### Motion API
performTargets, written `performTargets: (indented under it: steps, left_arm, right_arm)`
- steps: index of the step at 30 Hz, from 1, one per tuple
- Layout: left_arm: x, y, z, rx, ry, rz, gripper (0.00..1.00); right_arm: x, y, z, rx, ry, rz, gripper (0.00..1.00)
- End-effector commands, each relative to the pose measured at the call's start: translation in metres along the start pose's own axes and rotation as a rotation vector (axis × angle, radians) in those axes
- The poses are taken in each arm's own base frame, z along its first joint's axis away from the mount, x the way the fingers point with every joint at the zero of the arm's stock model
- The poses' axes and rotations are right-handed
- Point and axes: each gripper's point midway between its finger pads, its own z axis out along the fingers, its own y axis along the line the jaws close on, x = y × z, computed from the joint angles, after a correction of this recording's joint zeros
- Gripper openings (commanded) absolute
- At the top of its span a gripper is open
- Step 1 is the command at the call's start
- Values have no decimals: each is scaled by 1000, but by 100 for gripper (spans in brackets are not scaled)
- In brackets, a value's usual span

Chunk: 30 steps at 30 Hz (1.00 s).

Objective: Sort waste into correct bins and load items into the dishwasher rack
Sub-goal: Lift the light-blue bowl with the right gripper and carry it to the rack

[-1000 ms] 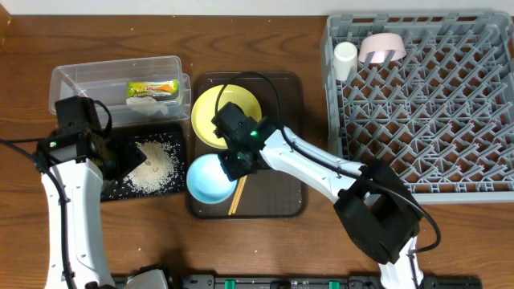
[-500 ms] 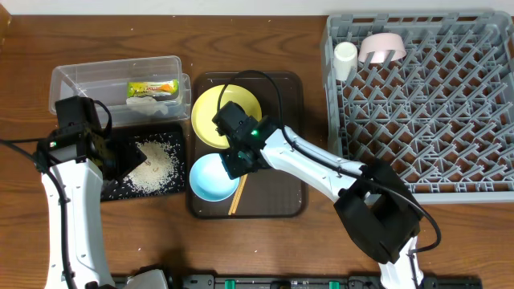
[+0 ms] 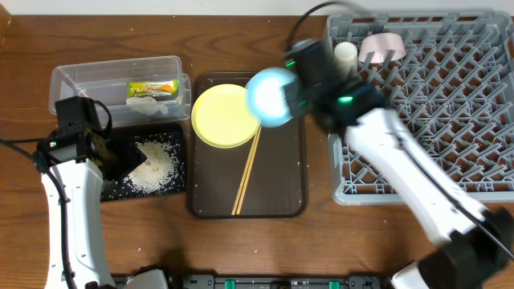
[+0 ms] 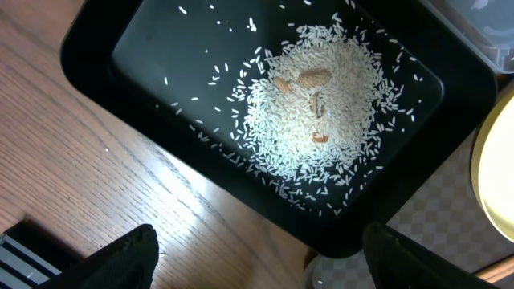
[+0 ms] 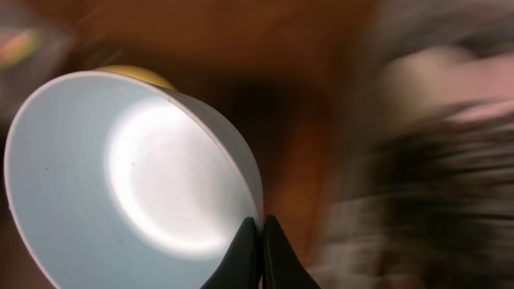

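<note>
Right wrist view: the right tool [image 5: 259, 237] pinches the rim of the light blue bowl [image 5: 136, 177], probably a light, stiff, slick shell best held at that lip. The arm reaches out, holding the bowl tilted above the serving tray [image 3: 277, 193], near the dishwasher rack [image 3: 450, 104]. The left tool [image 4: 269, 261] gapes over the black tray [image 4: 96, 56].

The tub [image 3: 80, 80] sits behind the shallow tray [image 3: 171, 135], left; plate [image 3: 225, 116] and chopsticks [image 3: 245, 177] on the serving tray [image 3: 277, 185], middle; rack [image 3: 434, 104] right
</note>
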Motion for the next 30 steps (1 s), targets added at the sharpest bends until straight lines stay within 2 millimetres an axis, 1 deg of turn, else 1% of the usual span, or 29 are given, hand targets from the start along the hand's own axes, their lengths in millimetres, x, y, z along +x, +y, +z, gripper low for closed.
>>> performTargets:
  steps: [1, 4, 6, 8, 12, 17, 19, 22, 25, 30]
  left_arm:
    - [2, 4, 2, -15, 2, -16, 84]
    - [2, 4, 2, -16, 2, -16, 84]
    - [1, 4, 2, -15, 1, -16, 84]
    - [1, 4, 2, -14, 0, -16, 84]
    - [1, 4, 2, -14, 0, -16, 84]
    - [1, 4, 2, -14, -1, -16, 84]
    - [1, 4, 2, -13, -1, -16, 84]
    - [1, 4, 2, -13, -1, -16, 84]
    - [2, 2, 2, -3, 4, -17, 84]
    - [2, 0, 2, 6, 9, -16, 84]
  right_arm:
    - [-28, -88, -25, 352, -90, -83, 1]
    - [-44, -143, -42, 554, -126, -114, 1]
    - [-50, -171, -49, 648, -123, -153, 1]
    - [-54, -191, -53, 704, -112, -197, 1]
    - [-55, -222, -56, 774, -57, -297, 1]
    - [-39, -264, -57, 908, 83, -345, 1]
    - [-33, -276, -53, 931, 127, -357, 1]
    - [-22, -288, -41, 942, 176, -352, 1]
    - [-10, -300, -33, 1018, 227, -305, 1]
    - [5, -307, -15, 1094, 260, -231, 1]
